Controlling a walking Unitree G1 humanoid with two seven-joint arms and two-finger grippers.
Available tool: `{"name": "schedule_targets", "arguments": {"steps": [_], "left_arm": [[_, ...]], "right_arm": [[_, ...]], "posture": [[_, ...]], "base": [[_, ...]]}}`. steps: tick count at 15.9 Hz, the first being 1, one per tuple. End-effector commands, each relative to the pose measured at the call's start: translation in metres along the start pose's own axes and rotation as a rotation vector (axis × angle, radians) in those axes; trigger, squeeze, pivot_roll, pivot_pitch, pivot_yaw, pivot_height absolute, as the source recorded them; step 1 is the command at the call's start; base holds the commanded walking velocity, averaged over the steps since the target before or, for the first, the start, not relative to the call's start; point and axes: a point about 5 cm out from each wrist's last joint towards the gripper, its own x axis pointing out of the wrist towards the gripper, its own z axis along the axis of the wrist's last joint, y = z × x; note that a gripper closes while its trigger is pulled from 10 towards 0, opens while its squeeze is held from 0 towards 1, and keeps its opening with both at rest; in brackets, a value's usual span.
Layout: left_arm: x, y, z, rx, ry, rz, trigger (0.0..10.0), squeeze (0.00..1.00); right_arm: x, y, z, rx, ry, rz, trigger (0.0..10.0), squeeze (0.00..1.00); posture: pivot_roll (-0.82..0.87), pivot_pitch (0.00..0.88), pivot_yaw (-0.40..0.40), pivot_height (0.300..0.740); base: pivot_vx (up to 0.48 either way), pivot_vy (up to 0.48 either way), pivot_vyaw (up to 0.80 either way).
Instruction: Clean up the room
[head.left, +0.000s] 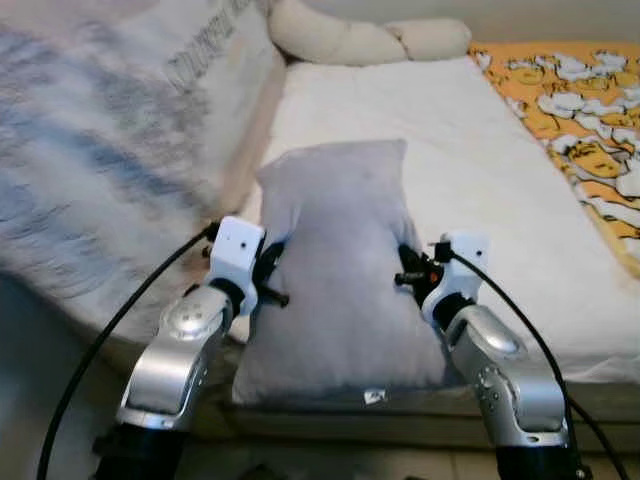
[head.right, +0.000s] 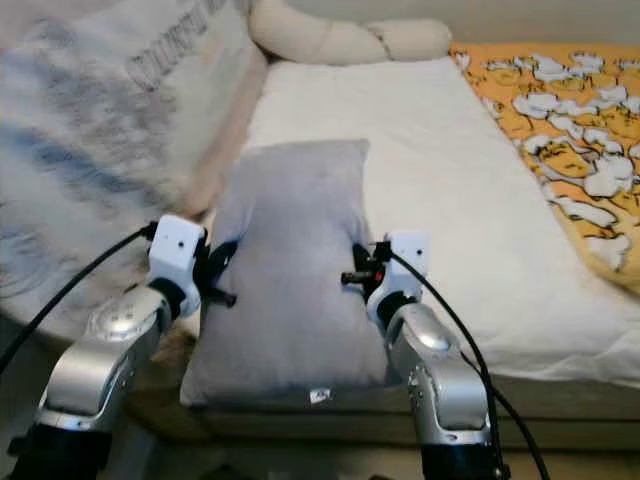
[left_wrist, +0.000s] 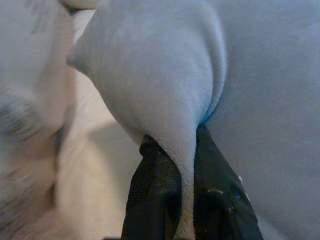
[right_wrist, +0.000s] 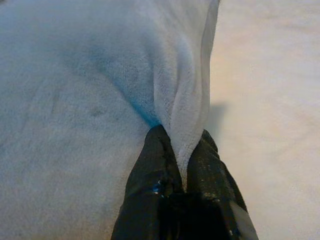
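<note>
Grey pillow (head.left: 340, 270) is held up lengthwise at the near edge of the bed (head.left: 470, 170), above the white sheet, its near end overhanging the mattress edge slightly. A small white tag shows at the pillow's near hem.

Left end effector (head.left: 275, 285) is at the pillow's left side edge, about mid-length. In the left wrist view the two black fingers (left_wrist: 155, 200) are pressed together on a pinched fold of the grey fabric; the fold rises between them. Closed, gripping the pillow.

Right end effector (head.left: 408, 268) is at the pillow's right side edge, roughly level with the left one. In the right wrist view its fingers (right_wrist: 152, 180) clamp a ridge of the same fabric, white sheet visible beyond. Closed, gripping the pillow.

Both silver forearms reach in from the near side, one on each flank of the pillow; black cables loop back from each wrist.

Surroundings: a rumpled grey-and-white blanket (head.left: 110, 150) is heaped at the left, just beside the pillow's left edge. A long cream bolster (head.left: 360, 40) lies across the far end of the bed. An orange patterned cover (head.left: 580, 120) with white cartoon figures lies along the right side, well apart from the pillow.
</note>
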Motion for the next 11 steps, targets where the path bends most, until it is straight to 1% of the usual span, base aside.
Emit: {"name": "schedule_targets", "arguments": {"steps": [1, 3, 6, 11], "left_arm": [[-0.004, 0.013, 0.006, -0.006, -0.020, 0.072, 10.0, 0.00], [-0.003, 0.012, 0.011, -0.019, -0.054, 0.063, 10.0, 0.00], [0.000, 0.012, 0.015, 0.021, -0.076, 0.036, 10.0, 0.00], [0.000, 0.007, 0.016, 0.035, -0.080, 0.002, 10.0, 0.00]], "right_arm": [[0.001, 0.005, 0.008, -0.007, -0.044, 0.006, 10.0, 0.00], [0.000, 0.003, 0.007, -0.004, -0.042, -0.002, 10.0, 0.00], [0.001, 0.003, 0.007, -0.002, -0.041, -0.007, 10.0, 0.00], [0.002, 0.001, 0.007, -0.005, -0.039, -0.019, 10.0, 0.00]], "posture": [[0.00, 0.000, 0.054, 0.740], [0.00, 0.000, 0.057, 0.740], [0.00, 0.000, 0.061, 0.740], [0.00, 0.000, 0.057, 0.740]], "base": [[0.000, 0.000, 0.00], [0.000, 0.000, 0.00], [0.000, 0.000, 0.00], [0.276, 0.000, 0.00]]}}
